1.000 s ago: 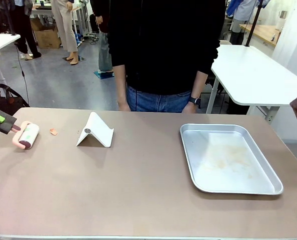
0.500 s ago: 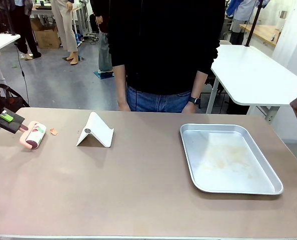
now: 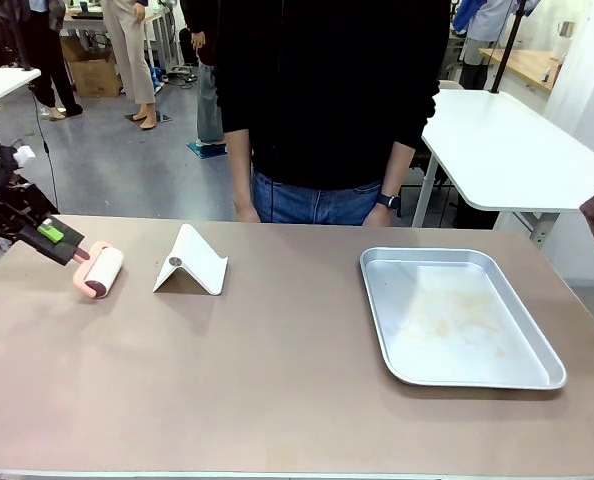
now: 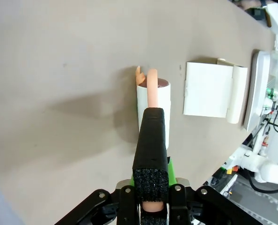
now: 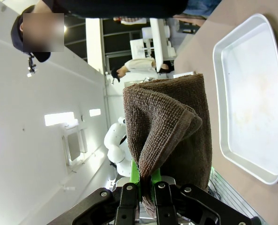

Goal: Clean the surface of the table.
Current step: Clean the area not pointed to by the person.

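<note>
Table [image 3: 277, 390] gains a rolled strip: my left gripper [image 3: 67, 241], clamped on the lint roller [image 3: 103, 271], has pushed it rightward.

Far left: pink-handled lint roller [image 3: 100, 270], white roll, small peach scrap [image 4: 138, 76] touching its dark end. Near it, to the right: white folded stand [image 3: 190, 262], tent-like. Well to the right: shallow silver tray [image 3: 457, 320], faintly stained inside. Brown towel [image 5: 169, 126], folded, ribbed weave. Beyond: person [image 3: 327, 90] in black top and jeans, watch on wrist; white side table [image 3: 507, 150] behind.
</note>
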